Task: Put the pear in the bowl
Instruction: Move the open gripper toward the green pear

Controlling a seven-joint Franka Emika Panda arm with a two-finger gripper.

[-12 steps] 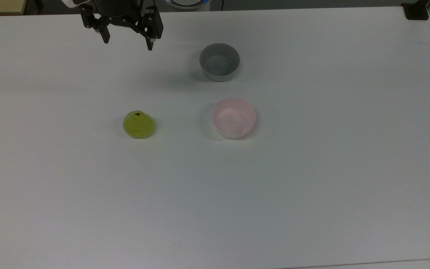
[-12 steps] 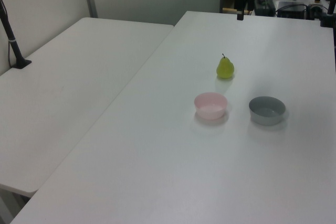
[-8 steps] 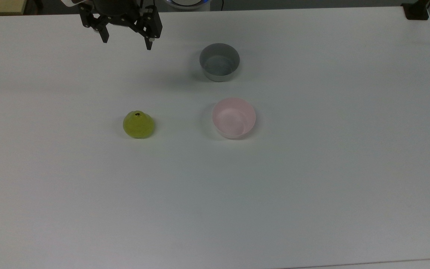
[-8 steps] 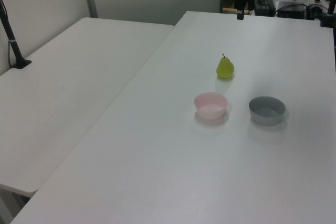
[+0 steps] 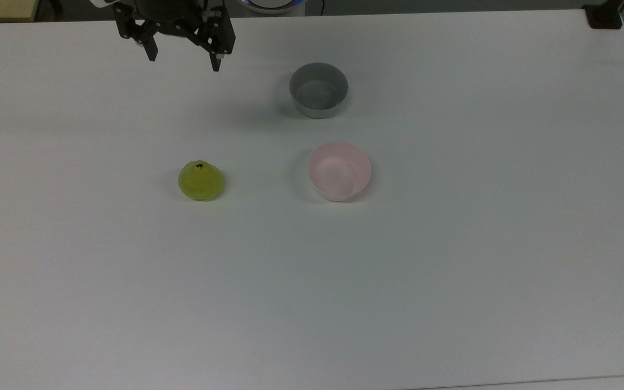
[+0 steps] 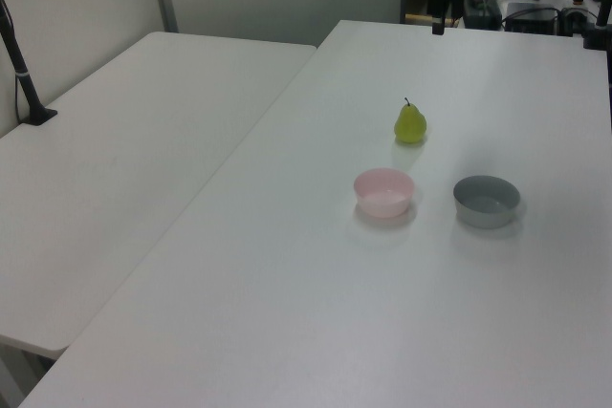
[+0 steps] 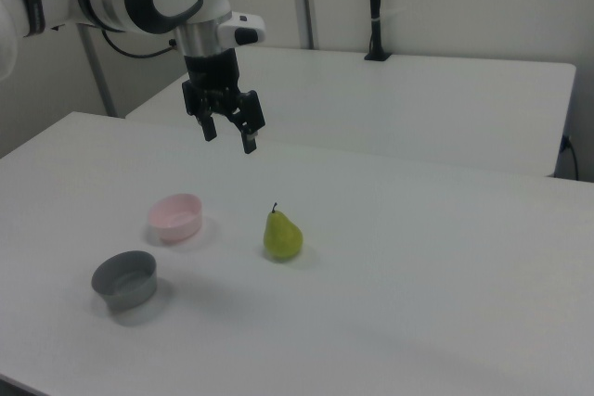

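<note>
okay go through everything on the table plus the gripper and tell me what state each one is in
Small yellow-green speckled pear: standing upright on the white table, stem up, untouched.
Small round pale pink plastic bowl: upright, empty.
Small round grey bowl: upright, empty.
Black two-finger gripper: open, holding nothing, raised above the table, apart from the pear.

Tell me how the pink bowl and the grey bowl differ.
The pink bowl is pale pink, the grey bowl dull grey. In the top view, the pink bowl sits level with the pear; the grey bowl sits farther up. Both are small, round, upright and empty.
</note>
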